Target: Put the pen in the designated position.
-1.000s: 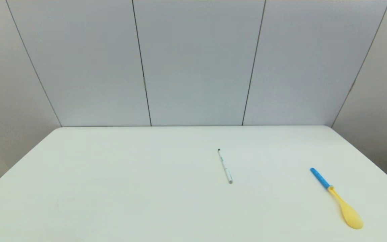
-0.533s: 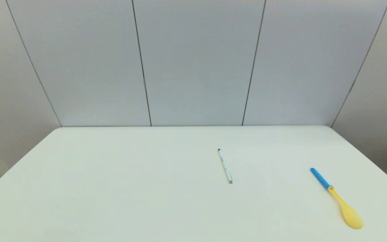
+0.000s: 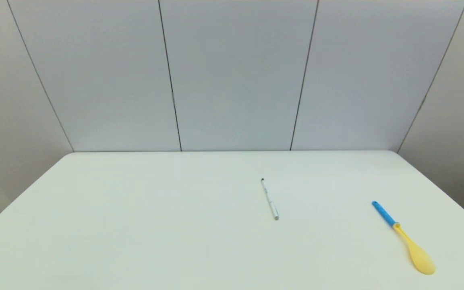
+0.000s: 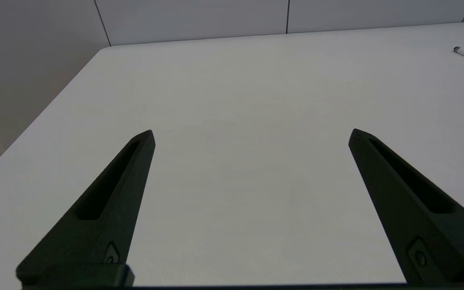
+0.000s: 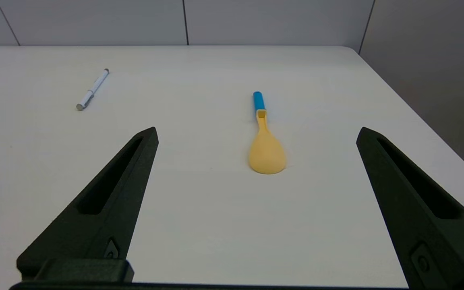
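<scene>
Mid-table: pen [image 3: 269, 199] | well beyond right end effector [image 5: 256, 135] | fingers spread

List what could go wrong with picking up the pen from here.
1. The pen is very thin and lies flat on the white table, so closing fingers may pinch short or roll it.
2. The spoon lies nearer the open right gripper and could be grabbed instead.
3. No target mark is visible.

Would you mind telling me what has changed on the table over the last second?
Nothing visibly changed. The pen and the spoon lie where they were, and neither the left gripper nor the right gripper, both open, has entered the head view.
</scene>
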